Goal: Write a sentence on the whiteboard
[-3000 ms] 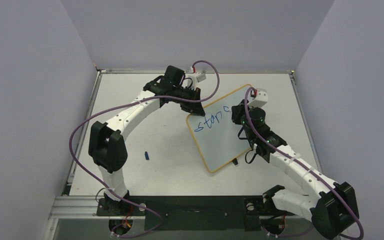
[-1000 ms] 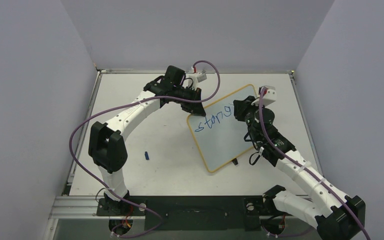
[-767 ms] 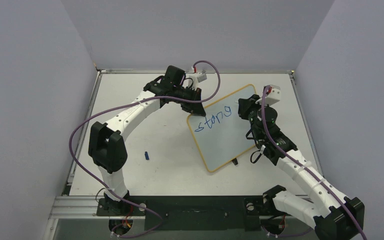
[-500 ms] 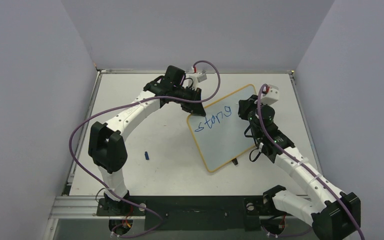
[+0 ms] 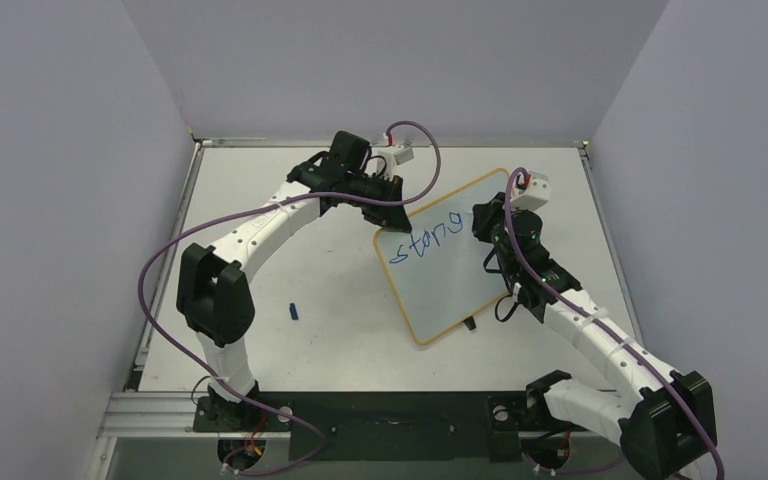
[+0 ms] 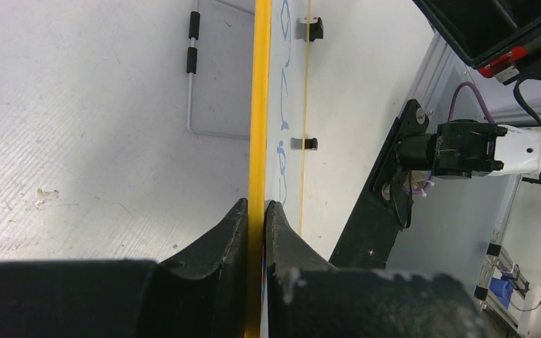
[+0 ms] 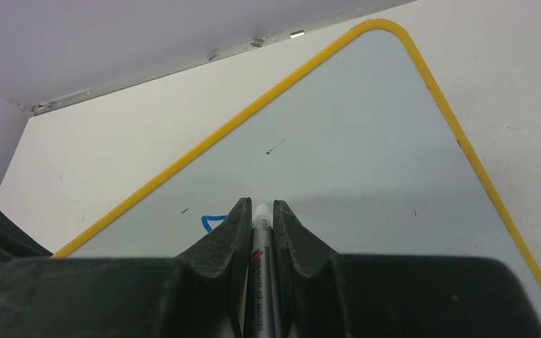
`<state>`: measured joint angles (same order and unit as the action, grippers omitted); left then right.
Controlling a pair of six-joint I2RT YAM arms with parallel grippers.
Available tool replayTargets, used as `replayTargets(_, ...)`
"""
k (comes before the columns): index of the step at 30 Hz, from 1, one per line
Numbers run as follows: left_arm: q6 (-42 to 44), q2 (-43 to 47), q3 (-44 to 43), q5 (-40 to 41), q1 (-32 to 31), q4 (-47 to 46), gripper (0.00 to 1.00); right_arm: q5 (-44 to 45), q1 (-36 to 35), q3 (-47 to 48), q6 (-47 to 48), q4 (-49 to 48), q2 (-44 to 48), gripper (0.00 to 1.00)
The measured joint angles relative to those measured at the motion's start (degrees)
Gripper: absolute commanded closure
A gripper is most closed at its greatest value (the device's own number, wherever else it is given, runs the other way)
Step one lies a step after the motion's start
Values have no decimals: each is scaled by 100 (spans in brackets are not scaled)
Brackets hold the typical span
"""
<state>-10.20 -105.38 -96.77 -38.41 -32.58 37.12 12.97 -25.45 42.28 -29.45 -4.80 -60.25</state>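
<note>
Whiteboard (image 5: 450, 265), yellow-framed, is standing tilted on the bench (image 5: 260, 350), right of centre and between my two arms. I am clamping my left fingers (image 6: 222, 239) on the frame's thin edge at the far left corner, one on each face (I judge this is steadying the board against the pen's push). My right fingers (image 7: 229, 236) are pressing together on the barrel of a marker (image 7: 260, 236), which is lying lengthwise between them with its tip pointing past them at the glossy face, so that the strokes follow my wrist. The tip is sitting just right of a short blue stroke; whether it is touching the surface, I cannot tell. Along the board's upper edge the sentence (image 5: 425, 238) is beginning in blue letters, roughly "stang", while the lower part is showing blank, so I am judging most of the writing yet to come. A small blue piece (image 5: 294, 312) (perhaps the cap) is lying well apart to the left.
</note>
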Motion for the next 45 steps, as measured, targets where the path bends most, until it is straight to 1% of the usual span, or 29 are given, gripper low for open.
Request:
replayTargets(18, -7, 0, 4, 28, 0, 2, 100, -149, 374, -15, 44, -179, -249, 100)
replayTargets(34, -28, 0, 24, 48, 7, 2, 100, -743, 407, 74, 170, -334, -341, 100)
replayTargets(45, -66, 0, 31, 70, 7, 4, 100, -800, 400, -28, 146, -428, -337, 100)
